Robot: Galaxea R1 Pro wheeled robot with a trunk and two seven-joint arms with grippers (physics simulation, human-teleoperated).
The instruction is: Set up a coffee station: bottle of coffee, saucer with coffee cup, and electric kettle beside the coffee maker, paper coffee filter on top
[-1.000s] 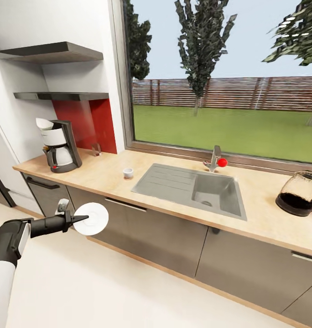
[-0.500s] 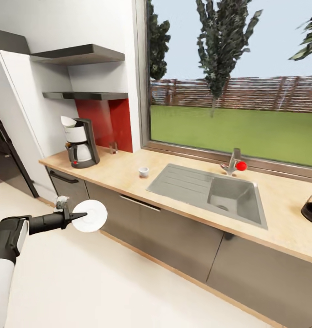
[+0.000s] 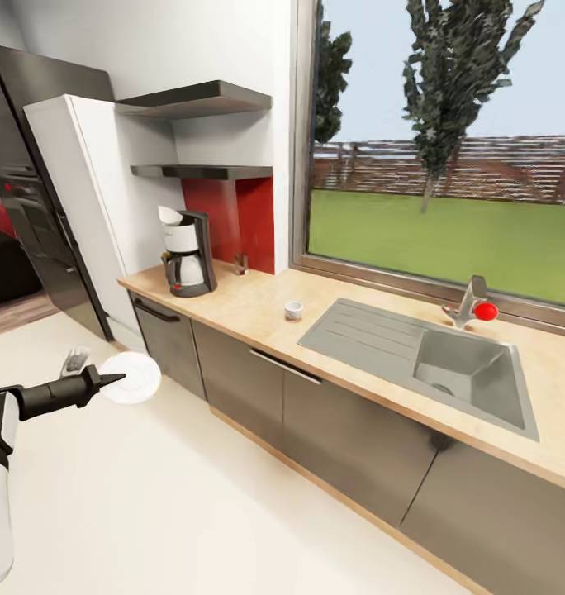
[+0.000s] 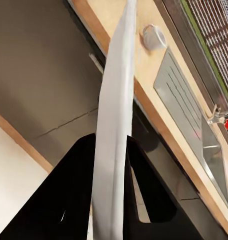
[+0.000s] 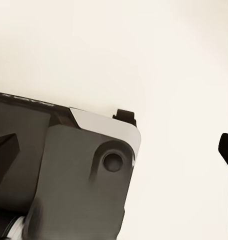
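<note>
Carrying the saucer across the kitchen floor

Holding the white saucer [image 3: 131,378] by its rim, the left gripper [image 3: 109,381] sits at about nine o'clock in the head view, out over the pale floor [image 3: 192,496] and well apart from the countertop [image 3: 258,306]. In the left wrist view the saucer [image 4: 115,125] shows edge-on, pinched between the two black fingers [image 4: 69,200], which are clenched on it (the plate is tilted somewhat). On the countertop, the coffee maker [image 3: 186,263] stands at about eleven o'clock near the red wall panel [image 3: 233,219], with something white on its top. A small white coffee cup [image 3: 293,309] sits near the middle of the counter, between the coffee maker and the sink [image 3: 431,364]. A tap with a red knob [image 3: 485,311] rises behind the sink at two o'clock. Two dark shelves [image 3: 200,132] hang above the coffee maker, and a dark fridge [image 3: 26,190] stands at ten o'clock. The right wrist view gives a dark fingertip [image 5: 226,150] at either edge of the frame over pale floor, with part of the robot's grey body [image 5: 69,175] below; the right gripper [image 5: 116,147] is spread wide and grasps nothing.
</note>
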